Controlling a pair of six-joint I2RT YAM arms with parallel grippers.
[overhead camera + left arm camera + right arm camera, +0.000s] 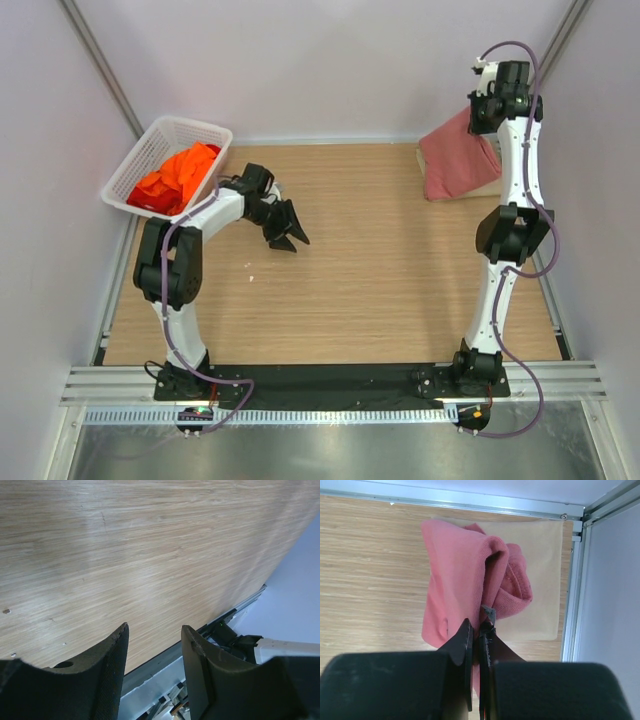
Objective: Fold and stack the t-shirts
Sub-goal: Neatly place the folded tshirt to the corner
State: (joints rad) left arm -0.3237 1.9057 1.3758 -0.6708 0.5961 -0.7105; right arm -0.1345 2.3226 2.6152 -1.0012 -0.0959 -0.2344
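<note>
**Right arm has the pink tee pinched up, left arm empty over the table**

So here's the scene. The right gripper (479, 630) is way out at the far right corner, with its fingers squeezed together on a fold of the pink t-shirt (457, 155). In the right wrist view the fabric is bunched up right at the fingertips, with a little grey tag (489, 612) poking out beside them. The shirt hangs down from the grip like a loose tent, over a tan mat (540, 550) that sits in the far right corner of the table (380, 270). From above, its lower edge spreads over the mat's left part and a bit past it onto the wood. I can't tell whether the hem actually rests on the mat or just dangles above it.

The left gripper (285, 232) is on the left half of the table, pointing toward the middle. Its fingers stand apart with nothing between them, just bare wood and the table's edge with its metal rail showing in the left wrist view. It's low over the surface, but not touching it.

Just left of that arm, at the far left corner, there's the white lattice basket (186, 124) sitting tilted. A crumpled heap of orange t-shirts (182, 170) is in it, with a redder bit at the near end.
</note>
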